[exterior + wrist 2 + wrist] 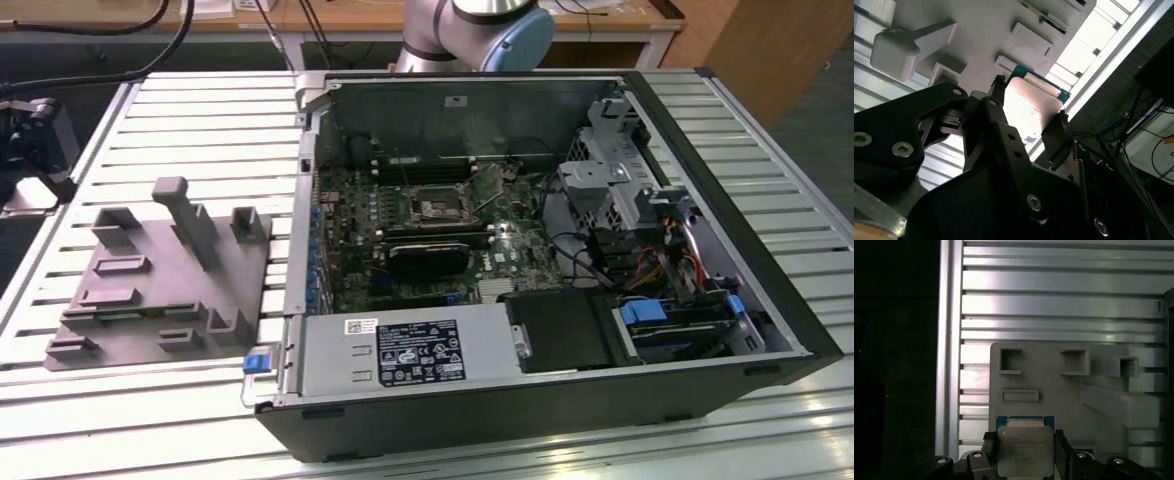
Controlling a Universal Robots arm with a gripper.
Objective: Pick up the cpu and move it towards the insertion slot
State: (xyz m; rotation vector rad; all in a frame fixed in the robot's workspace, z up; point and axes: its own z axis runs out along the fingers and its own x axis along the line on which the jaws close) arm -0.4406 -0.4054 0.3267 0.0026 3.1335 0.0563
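On a bench (200, 110) of ribbed silvery metal slats lie an open computer case (534, 415), flat on its side, and, toward the exterior view's left, a grey stepped fixture block (160, 280). Behind the bench runs a wooden desk (374, 15) with dark cables hanging over it. The arm (481, 25) is cut off by the upper edge of the exterior view, so only parts of it can be seen.

Inside the case, the insertion slot (438, 207) sits on the motherboard, dark in the middle with a metal frame, just above a black card (430, 258).

In the first wrist view the pincer (1026, 454) is clamped on the cpu (1026, 446). One black finger (988, 450) presses each side of the chip, whose lower edge is lost at the picture's border. The fixture block (1054, 385) and the bench slats (1054, 305) lie beyond it.

The second wrist view shows the cpu (1031, 112) glaring white between the tips of the pincer (1030, 99). How far it hangs clear of the block (979, 30) I cannot tell.
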